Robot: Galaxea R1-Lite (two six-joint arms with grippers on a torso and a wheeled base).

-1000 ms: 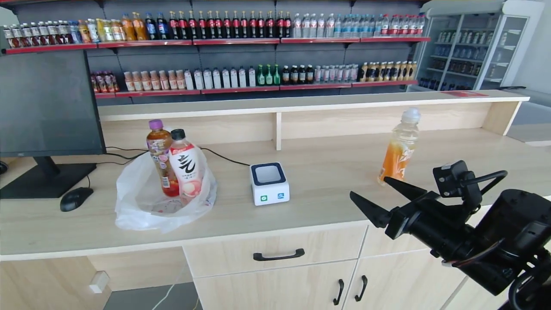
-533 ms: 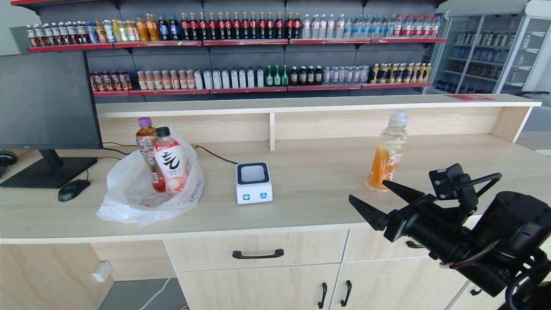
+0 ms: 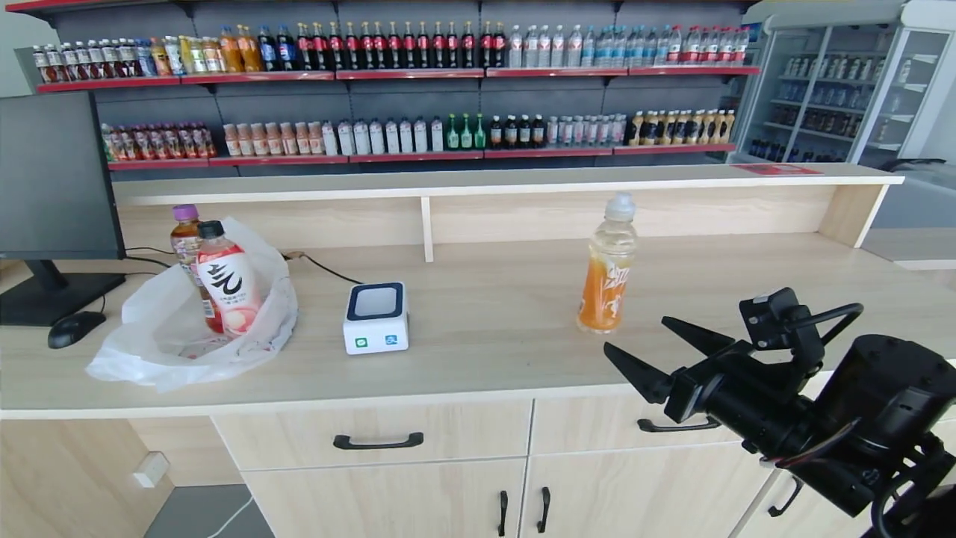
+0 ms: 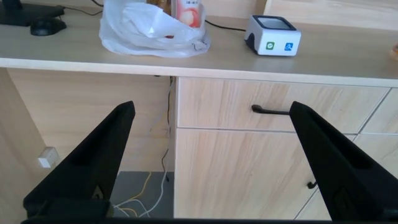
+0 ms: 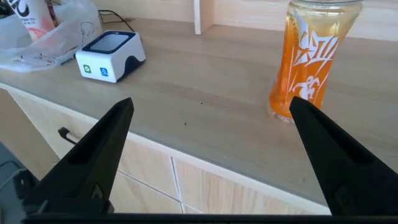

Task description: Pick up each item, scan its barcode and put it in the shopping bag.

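Counter [image 3: 485,321] contents unmoved; the whole robot has moved. Orange bottle [image 3: 609,261] stands upright right of the scanner [image 3: 376,317], well apart from the shopping bag [image 3: 149,351]. Right gripper [image 3: 635,335] hangs released near it; pickup judged pending

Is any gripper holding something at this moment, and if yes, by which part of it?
Nothing is held. The left gripper and the right gripper are both open and empty; the orange drink bottle stands free on the counter.
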